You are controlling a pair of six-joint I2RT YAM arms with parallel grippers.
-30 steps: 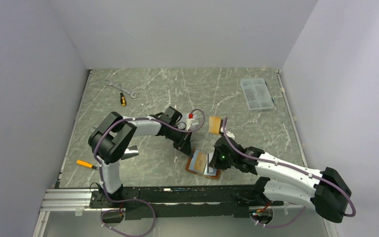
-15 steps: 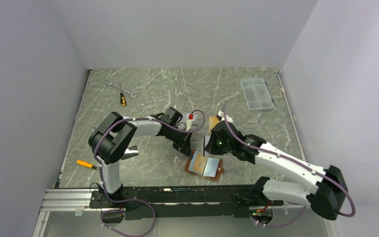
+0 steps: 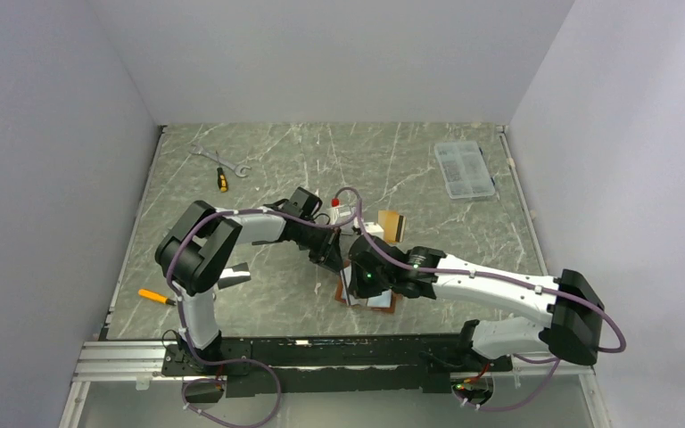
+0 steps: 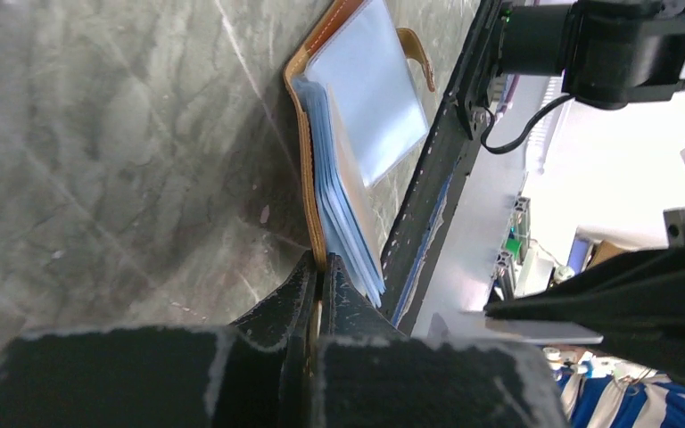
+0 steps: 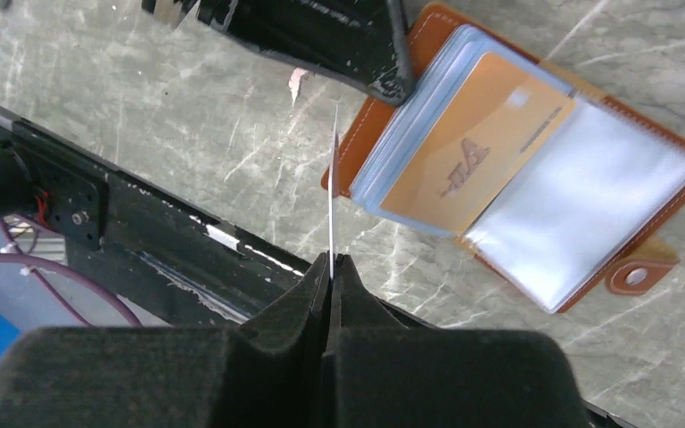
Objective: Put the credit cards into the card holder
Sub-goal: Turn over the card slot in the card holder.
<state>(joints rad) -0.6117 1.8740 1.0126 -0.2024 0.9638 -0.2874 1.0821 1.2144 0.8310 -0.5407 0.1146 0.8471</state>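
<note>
Left gripper [image 4: 319, 266] clamped on holder [image 4: 366, 98] edge, lower centre, pinning it open. Right gripper [image 5: 331, 266] clamped on card [image 5: 333, 178], edge-on beside holder, likely for sliding in.

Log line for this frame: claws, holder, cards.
left claw: shut on card holder edge | right claw: shut on card, edge-on beside holder | holder: open, orange card in sleeve

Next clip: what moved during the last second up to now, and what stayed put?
The right pincer, still shut on a thin card, drew away from the card holder toward the far side. It then swung left and now hangs at the holder's left end. Unchanged: the left pincer pinches the holder's cover, the holder lies open, and the orange card rests on the table beyond it.
</note>
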